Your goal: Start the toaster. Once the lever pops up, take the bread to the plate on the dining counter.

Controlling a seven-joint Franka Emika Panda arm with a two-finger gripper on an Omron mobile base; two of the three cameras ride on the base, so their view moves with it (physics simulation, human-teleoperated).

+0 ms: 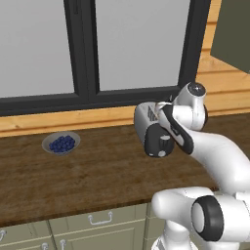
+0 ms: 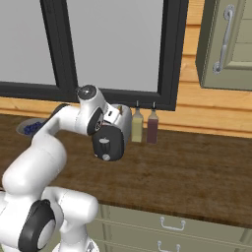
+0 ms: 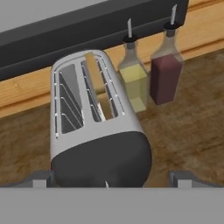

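Hovering just above the dark end panel of the toaster [image 3: 94, 127], claw [image 3: 109, 181] spread wide open, gripping nothing, one fingertip [image 3: 41, 180] off the left of the panel and the other off its right. Toaster standing on the brown wood counter [image 1: 97, 176] below the window [image 1: 88, 53], close to the wooden wall strip, brushed-steel body with two slots on top. Bread [image 3: 98, 89] sitting in the right-hand slot as seen from the hand, a tan slice with its upper edge just proud of the slot; left-hand slot showing bare wire guides. Lever hard to make out at the bottom edge of the hand view; only a small pale mark there. Two bottles just beside the toaster against the wall: yellow bottle [image 3: 133, 83] nearer the toaster, dark red bottle [image 3: 166, 74] next to it, both upright with thin spouts. Grey bowl of blueberries [image 1: 61, 143] well apart on the same counter, away to the left. From the base views, arm bent over the counter with the hand partly covering the toaster. Cabinet drawers [image 1: 100, 219] with metal handles along the counter front.
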